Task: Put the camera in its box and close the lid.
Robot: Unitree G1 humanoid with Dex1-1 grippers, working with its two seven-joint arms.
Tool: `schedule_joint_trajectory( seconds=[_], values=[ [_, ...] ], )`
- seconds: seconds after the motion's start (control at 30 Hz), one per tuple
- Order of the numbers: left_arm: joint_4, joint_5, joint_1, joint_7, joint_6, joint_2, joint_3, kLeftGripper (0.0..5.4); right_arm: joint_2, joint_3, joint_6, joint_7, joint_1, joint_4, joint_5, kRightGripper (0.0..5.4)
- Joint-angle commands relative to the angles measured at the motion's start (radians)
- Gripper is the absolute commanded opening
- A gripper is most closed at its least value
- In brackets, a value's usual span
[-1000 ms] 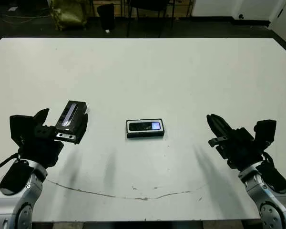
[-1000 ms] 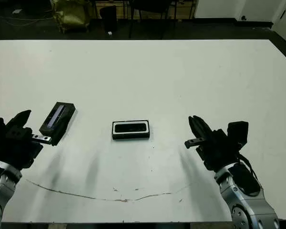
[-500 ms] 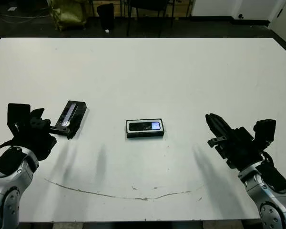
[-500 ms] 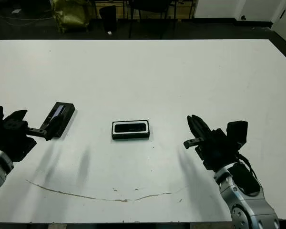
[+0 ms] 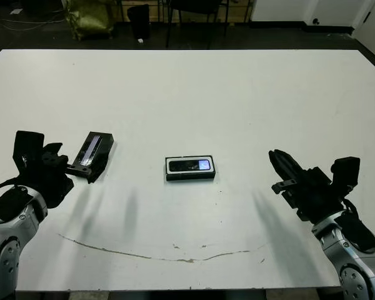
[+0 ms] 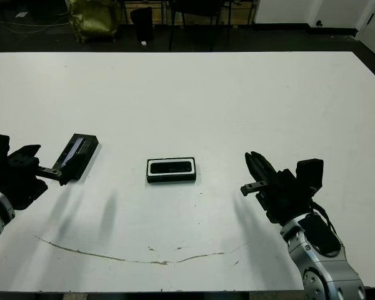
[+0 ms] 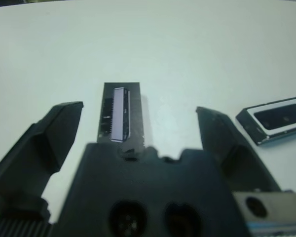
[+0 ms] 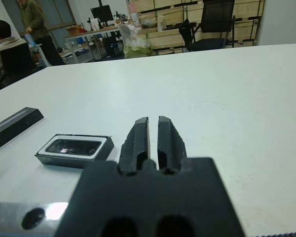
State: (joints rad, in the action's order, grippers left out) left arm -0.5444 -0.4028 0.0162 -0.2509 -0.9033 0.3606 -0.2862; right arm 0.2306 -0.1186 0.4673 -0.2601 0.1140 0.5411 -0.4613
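Lid: you see it flat on the worktop, left of frame.
Camera: inside box, centre frame.
Left gripper: jaws released, held above the table, short of the lid.
Right gripper: jaws clenched, empty.

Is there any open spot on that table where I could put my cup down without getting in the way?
Plenty. The whole far half of the table beyond the box is bare, as is the strip between the box and the right gripper. The busier part is the left side, where the lid lies just ahead of the left gripper, jaws open.

the white table carries the box and the lid.
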Motion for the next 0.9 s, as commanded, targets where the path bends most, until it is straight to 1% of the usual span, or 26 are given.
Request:
schedule_joint_trajectory(
  seconds=[0.03,0.13,0.27,0.47,0.57,0.73,0.9],
  values=[
    [0.026,0.0,-0.01,-0.005,0.007,0.01,0.003,5.38,0.007,0.0,0.029,0.017,0.012,0.016,0.002,0.0],
    [0.031,-0.011,-0.002,-0.001,-0.006,0.008,-0.003,5.38,0.0,-0.003,0.0,-0.006,0.012,-0.005,-0.008,0.0],
    [0.04,-0.02,0.003,-0.005,0.0,0.01,-0.002,5.38,0.005,-0.003,0.037,0.017,0.012,0.015,-0.011,0.0],
    [0.072,-0.014,0.032,0.003,0.001,0.014,0.012,5.38,0.003,-0.003,0.029,0.01,0.011,0.015,-0.025,0.0],
    [0.096,-0.003,0.043,-0.001,0.013,0.022,0.026,5.38,0.006,0.0,0.044,0.027,0.013,0.025,-0.018,0.0],
    [0.126,-0.003,0.058,-0.012,0.015,0.025,0.04,5.38,0.002,-0.006,0.02,0.008,0.014,-0.006,-0.022,0.0],
    [0.148,-0.006,0.074,-0.01,0.004,0.023,0.046,5.38,0.008,-0.005,0.042,0.02,0.014,0.015,-0.023,0.0]
  ],
)
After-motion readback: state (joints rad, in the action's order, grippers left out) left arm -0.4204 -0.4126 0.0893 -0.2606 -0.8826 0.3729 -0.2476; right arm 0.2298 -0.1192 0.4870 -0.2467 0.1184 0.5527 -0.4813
